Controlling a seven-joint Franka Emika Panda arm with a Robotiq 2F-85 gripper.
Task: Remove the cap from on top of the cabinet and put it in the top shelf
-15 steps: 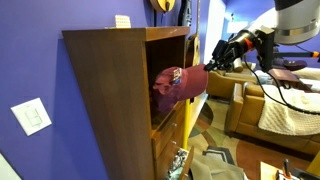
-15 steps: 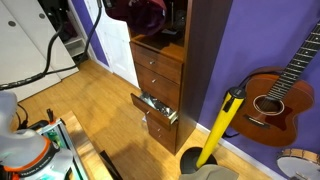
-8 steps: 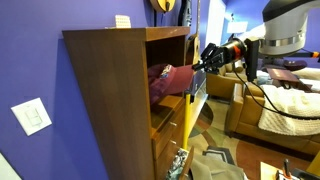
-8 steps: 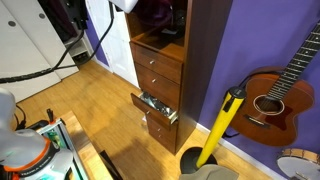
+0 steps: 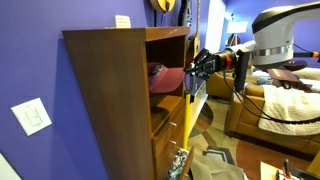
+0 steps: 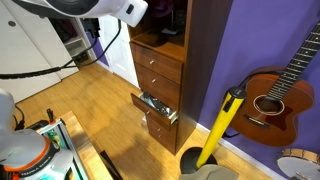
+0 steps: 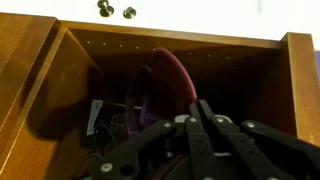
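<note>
The maroon cap (image 5: 163,76) lies inside the top shelf (image 5: 172,52) of the dark-brown cabinet (image 5: 110,90). Its brim points out toward the opening. My gripper (image 5: 197,64) is at the shelf's front edge, with its fingers closed together on the brim. In the wrist view the cap (image 7: 165,85) stands on edge in the dark compartment, and its brim curves down to my fingertips (image 7: 197,108). The shelf's wooden side wall (image 7: 40,70) frames it. In an exterior view the cabinet (image 6: 200,70) is seen from the front and the shelf interior is dark.
A small white card (image 5: 122,20) sits on the cabinet top. A lower drawer (image 6: 158,108) hangs open with clutter in it. A guitar (image 6: 275,95) and a yellow pole (image 6: 220,125) lean beside the cabinet. A sofa (image 5: 280,105) stands behind the arm.
My gripper has carried the cap from the shelf's mouth deeper into the compartment. The cap now sits mostly inside the shelf.
</note>
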